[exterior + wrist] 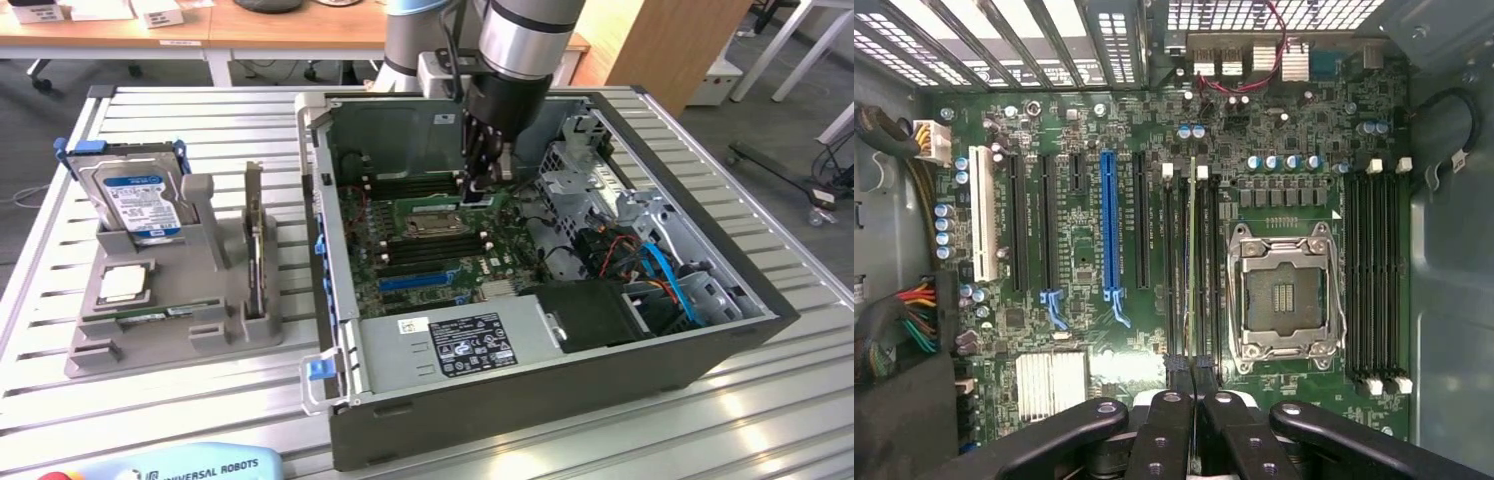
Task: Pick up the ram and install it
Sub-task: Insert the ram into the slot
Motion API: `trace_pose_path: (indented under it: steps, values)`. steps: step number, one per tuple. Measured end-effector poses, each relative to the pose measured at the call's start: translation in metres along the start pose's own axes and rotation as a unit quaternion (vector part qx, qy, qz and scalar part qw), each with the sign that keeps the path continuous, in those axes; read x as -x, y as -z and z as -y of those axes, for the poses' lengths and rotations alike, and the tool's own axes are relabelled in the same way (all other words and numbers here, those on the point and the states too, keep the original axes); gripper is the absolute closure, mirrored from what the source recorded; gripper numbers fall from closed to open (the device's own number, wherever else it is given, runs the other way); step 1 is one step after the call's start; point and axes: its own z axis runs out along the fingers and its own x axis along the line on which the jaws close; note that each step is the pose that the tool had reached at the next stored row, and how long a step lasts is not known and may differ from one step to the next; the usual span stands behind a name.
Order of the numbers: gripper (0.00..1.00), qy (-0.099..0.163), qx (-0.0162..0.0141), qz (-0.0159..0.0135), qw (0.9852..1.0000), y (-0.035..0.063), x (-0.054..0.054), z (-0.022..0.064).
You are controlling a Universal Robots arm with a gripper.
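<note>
Exterior view: the claw point(477, 192) stands inside the open computer case point(534, 400) on the table point(747, 420), low over the memory slots beside the processor socket point(430, 222); pick-up is judged complete. Wrist view: the fingers point(1177, 372) are pinched onto the ram point(1192, 260), seen edge-on along one slot. Full seating cannot be confirmed, so installation is judged unfinished.

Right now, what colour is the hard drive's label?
Blue and white. The hard drive label shows best in the exterior view.
</note>
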Motion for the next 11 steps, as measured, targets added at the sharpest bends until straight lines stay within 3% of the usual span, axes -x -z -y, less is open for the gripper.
trace_pose_path:
  steps: [11]
  values:
    - [0.89,0.0,0.0,0.0,1.0,-0.0115,0.0,0.0003]
